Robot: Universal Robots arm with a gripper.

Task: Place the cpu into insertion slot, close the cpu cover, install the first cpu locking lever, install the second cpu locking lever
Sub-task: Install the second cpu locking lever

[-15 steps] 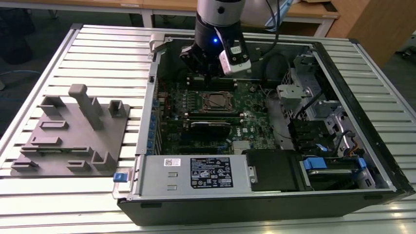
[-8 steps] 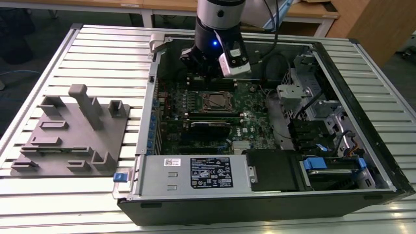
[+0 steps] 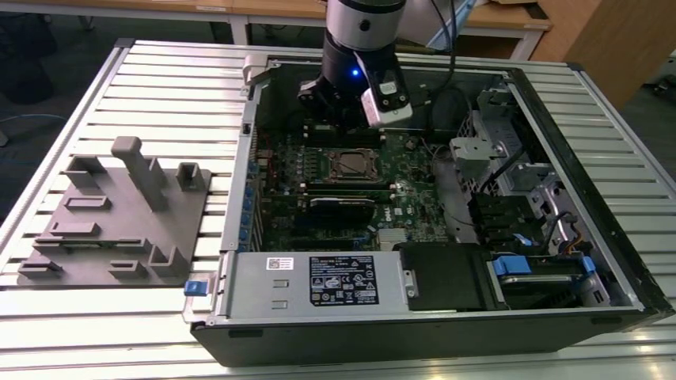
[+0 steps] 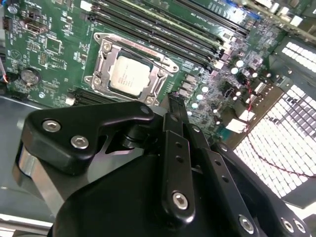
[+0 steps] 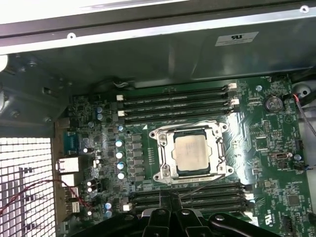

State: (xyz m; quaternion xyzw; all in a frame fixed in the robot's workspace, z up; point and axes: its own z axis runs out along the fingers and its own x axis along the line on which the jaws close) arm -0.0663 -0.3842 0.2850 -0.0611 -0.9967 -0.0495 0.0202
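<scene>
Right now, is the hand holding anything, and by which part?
Nothing is held. The hand hangs above the motherboard; the cpu already sits in the insertion slot under the cpu cover.

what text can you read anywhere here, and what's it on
Only the "RU" mark on the motherboard can be read well enough to quote.
black label on the power supply: print too small.
small white sticker beside it: too small.
case-wall sticker: blurred.
cpu top: faint marks, unreadable.

A lab or workshop: an open computer case [image 3: 444, 237] lies on a slatted metal workbench [image 3: 158, 87].
</scene>
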